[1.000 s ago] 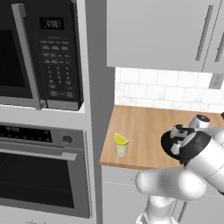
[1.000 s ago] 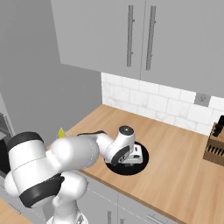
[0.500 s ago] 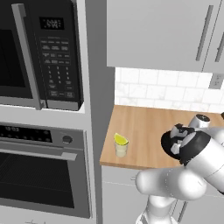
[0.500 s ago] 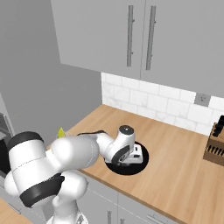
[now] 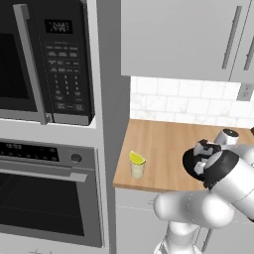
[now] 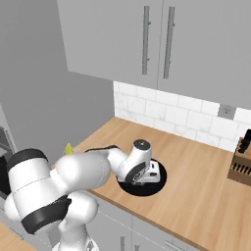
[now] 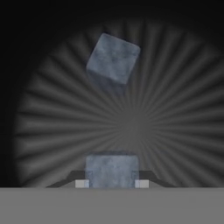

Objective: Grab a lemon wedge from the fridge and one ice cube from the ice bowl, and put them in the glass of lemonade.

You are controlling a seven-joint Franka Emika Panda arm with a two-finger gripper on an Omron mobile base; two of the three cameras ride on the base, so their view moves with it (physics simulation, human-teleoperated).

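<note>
gripper [image 7: 111,183] down inside the dark ice bowl [image 6: 159,175], tips pinching one ice cube [image 7: 112,169]; a spare cube [image 7: 113,57] lies beyond. lemon wedge [image 5: 137,158] already tops the glass of lemonade [image 5: 137,168], well off to the hand's side; the ice has yet to follow.

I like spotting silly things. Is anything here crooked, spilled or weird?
Nothing looks spilled or broken. The lemon wedge sits on the glass of lemonade, standing upright near the counter's left end. In the dark bowl, one ice cube lies flat, turned at an angle, loose; another ice cube sits between the tool's fingertips.
</note>
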